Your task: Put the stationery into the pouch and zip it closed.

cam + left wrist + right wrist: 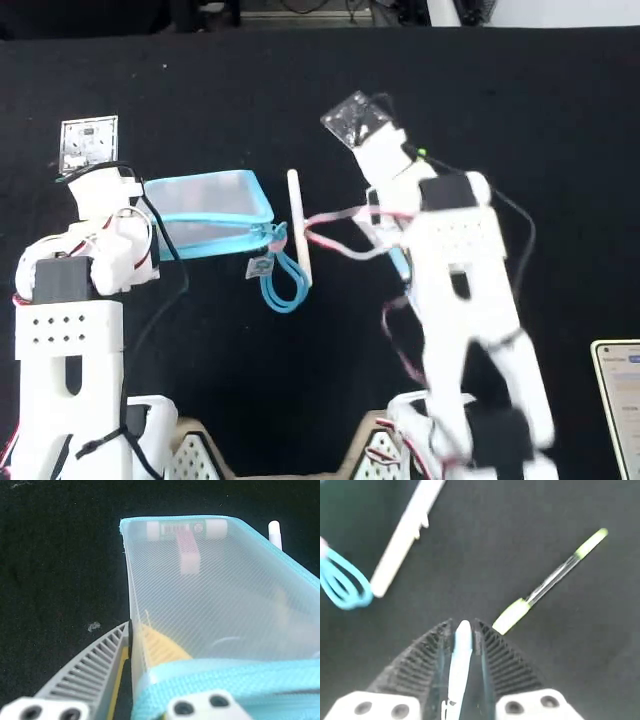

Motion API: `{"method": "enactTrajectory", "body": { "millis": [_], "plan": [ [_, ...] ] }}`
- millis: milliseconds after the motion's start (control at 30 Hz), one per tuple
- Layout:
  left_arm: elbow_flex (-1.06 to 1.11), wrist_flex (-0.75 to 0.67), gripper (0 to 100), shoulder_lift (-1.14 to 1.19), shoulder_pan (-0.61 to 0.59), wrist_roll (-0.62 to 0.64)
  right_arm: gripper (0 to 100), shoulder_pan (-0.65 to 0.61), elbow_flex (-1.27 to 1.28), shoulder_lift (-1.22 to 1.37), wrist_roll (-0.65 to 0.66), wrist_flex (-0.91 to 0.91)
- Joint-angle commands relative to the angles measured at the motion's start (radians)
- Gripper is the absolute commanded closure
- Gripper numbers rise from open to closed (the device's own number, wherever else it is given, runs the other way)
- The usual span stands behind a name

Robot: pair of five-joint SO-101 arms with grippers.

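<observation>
Teal-zipped pouch (205, 210); white pen (298, 225) beside; green-tipped pen (550, 580) apart; blue pen (460, 655) gripped.

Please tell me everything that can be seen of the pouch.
The pouch is a see-through, finely ribbed plastic case with turquoise trim and zip band. The left pincer clamps one end, holding it over the black table. At the other end hang a turquoise loop and a small tag. A white pen lies beside that end. Whether the zip is open, I cannot tell.
</observation>
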Motion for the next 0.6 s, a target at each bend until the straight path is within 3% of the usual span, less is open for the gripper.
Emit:
{"method": "enactTrajectory", "body": {
  "millis": [0, 267, 567],
  "plan": [
    [0.027, 0.002, 97, 0.006, -0.016, 0.015, 98.8, -0.083, -0.007, -0.274, -0.127, 0.011],
    [0.027, 0.002, 97, 0.006, -0.016, 0.015, 98.8, -0.292, -0.016, -0.662, -0.319, 0.014],
    [0.027, 0.0, 97, 0.006, -0.016, 0.015, 98.7, -0.631, -0.005, -0.989, -0.334, -0.167]
  ]
}}
